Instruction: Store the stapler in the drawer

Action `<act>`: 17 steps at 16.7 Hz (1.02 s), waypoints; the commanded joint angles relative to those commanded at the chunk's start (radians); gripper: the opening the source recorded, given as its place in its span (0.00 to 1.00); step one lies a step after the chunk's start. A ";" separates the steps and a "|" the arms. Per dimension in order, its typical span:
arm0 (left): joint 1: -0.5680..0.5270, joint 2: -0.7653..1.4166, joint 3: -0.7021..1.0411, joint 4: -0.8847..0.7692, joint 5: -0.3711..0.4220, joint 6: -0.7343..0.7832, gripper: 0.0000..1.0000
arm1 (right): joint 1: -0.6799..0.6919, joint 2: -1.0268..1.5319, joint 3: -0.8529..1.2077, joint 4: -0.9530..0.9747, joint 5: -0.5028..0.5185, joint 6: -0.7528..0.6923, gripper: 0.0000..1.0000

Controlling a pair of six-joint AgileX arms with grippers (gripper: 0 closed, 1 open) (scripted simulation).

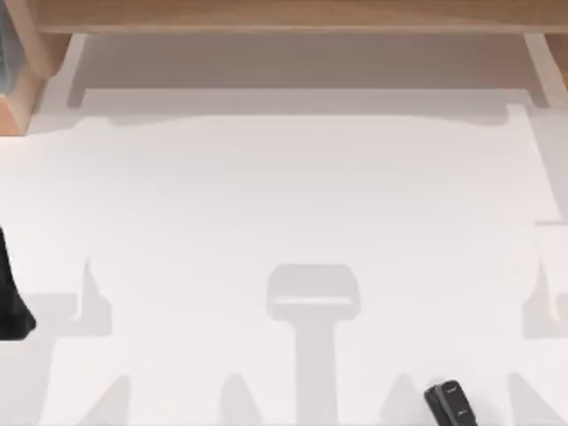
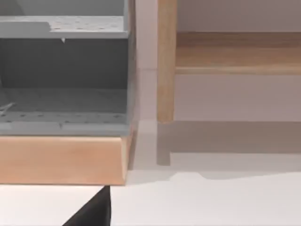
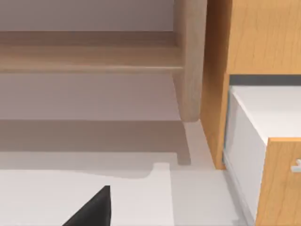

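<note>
Fingers: neither arm's fingers can be judged apart or together.
Stapler (image 1: 452, 404): lies free on the white desk (image 1: 284, 204), at the near edge toward the right (no arm close by), so not yet picked up.
Drawer (image 3: 263, 141): pulled open, seemingly ready to receive it.
Left arm (image 1: 11, 293): parked at the desk's left edge.
</note>
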 joint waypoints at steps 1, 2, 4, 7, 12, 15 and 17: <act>0.000 0.000 0.000 0.000 0.000 0.000 1.00 | 0.000 0.000 0.000 0.000 0.000 0.000 1.00; 0.000 0.000 0.000 0.000 0.000 0.000 1.00 | 0.000 0.001 0.000 0.000 0.000 0.000 1.00; 0.000 0.000 0.000 0.000 0.000 0.000 1.00 | 0.020 0.032 0.022 -0.025 0.001 0.011 1.00; 0.000 0.000 0.000 0.000 0.000 0.000 1.00 | 0.094 0.158 0.104 -0.113 0.001 0.052 1.00; 0.000 0.000 0.000 0.000 0.000 0.000 1.00 | 0.288 0.547 0.316 -0.341 -0.001 0.157 1.00; 0.000 0.000 0.000 0.000 0.000 0.000 1.00 | 0.419 0.792 0.457 -0.495 -0.002 0.228 1.00; 0.000 0.000 0.000 0.000 0.000 0.000 1.00 | 0.503 0.953 0.549 -0.596 -0.002 0.274 1.00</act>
